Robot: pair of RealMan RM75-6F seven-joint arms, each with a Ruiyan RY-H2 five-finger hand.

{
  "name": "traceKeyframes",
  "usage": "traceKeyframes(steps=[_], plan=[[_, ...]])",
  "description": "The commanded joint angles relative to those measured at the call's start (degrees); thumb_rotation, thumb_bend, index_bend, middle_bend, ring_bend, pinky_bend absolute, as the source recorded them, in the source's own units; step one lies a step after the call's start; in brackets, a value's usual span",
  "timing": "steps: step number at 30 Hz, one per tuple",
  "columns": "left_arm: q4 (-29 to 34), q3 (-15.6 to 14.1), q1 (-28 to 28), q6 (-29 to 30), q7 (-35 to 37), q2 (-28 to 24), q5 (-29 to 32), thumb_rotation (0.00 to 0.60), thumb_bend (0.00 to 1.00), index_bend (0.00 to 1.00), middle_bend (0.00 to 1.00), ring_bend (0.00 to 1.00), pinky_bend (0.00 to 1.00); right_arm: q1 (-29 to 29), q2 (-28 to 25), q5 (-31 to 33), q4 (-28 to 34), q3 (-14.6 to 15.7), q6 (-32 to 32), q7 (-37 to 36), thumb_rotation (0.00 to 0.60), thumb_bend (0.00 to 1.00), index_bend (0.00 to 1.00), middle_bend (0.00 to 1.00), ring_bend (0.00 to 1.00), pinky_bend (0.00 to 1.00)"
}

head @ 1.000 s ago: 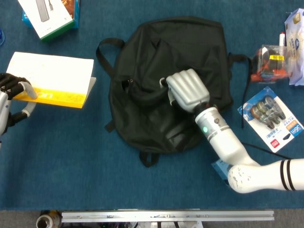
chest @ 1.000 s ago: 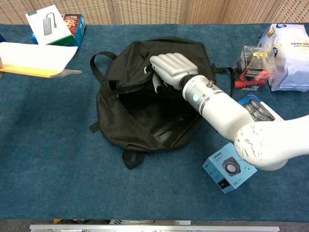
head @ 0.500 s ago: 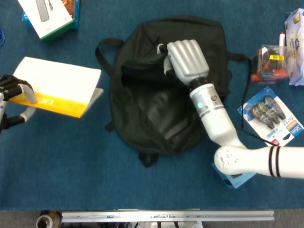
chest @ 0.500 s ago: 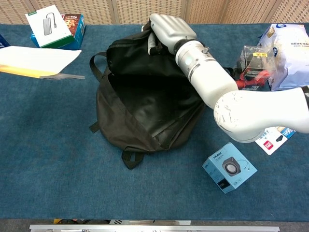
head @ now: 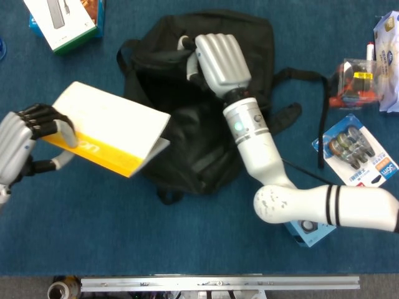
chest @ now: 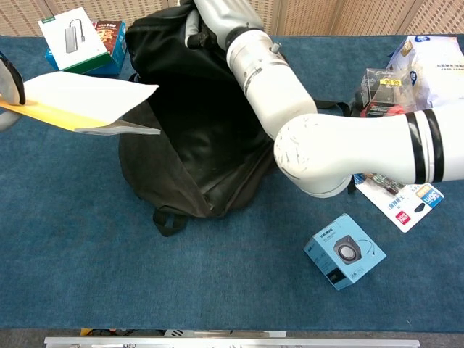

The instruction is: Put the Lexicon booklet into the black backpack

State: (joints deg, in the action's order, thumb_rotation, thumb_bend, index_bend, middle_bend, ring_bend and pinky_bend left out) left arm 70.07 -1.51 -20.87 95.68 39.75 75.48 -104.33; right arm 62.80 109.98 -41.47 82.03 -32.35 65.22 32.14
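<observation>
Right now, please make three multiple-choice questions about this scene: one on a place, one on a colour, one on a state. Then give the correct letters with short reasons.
1. Where is the small blue box?
A. inside the backpack
B. on the table, near the right arm
C. on top of the booklet

2. What colour is the lower band of the booklet cover?
A. yellow
B. red
C. green

3. What is the right hand doing?
A. resting open on the table
B. holding the booklet
C. gripping the black backpack at its top, holding it open

Answers: B, the box lies on the blue table; A, the band is yellow; C, its fingers clutch the bag's fabric, while the left hand holds the booklet.
</observation>
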Motion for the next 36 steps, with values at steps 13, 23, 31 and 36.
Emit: traceKeyframes(steps=[13, 23, 31, 36], plan=[[1.02, -0.1, -5.06, -5.35, -1.53, 3.46, -1.36, 0.6, 0.32, 0.65, 0.62, 0.49, 0.43, 5.85, 4.05, 4.49, -3.8, -4.51, -0.9, -2.51, 0.6, 1.0, 0.69, 0.62, 0.61, 0.79], [1.05, -0.41, -7.0, -6.45, -2.86, 5.79, -1.97, 0.6, 0.32, 0.65, 0.62, 0.49, 0.43, 8.14, 5.01, 6.71, -6.06, -6.24, -1.8, -4.12, 0.6, 0.99, 0.69, 0.62, 0.61, 0.79], [3.01, -1.15, -7.1, -4.23, -2.23, 5.53, -3.15, 0.6, 0.32, 0.65, 0.62, 0.49, 0.43, 9.39, 5.2, 8.0, -8.51, -6.97, -2.7, -5.39, 0.6, 0.99, 0.69, 0.62, 0.61, 0.79], [3.65, -1.34, -7.97, -4.71, -2.05, 6.26, -3.56, 0.6, 0.32, 0.66, 0.62, 0.49, 0.43, 9.89, 5.35, 8.66, -9.12, -7.23, -3.0, -6.17, 0.6, 0.99, 0.69, 0.62, 0.61, 0.79]])
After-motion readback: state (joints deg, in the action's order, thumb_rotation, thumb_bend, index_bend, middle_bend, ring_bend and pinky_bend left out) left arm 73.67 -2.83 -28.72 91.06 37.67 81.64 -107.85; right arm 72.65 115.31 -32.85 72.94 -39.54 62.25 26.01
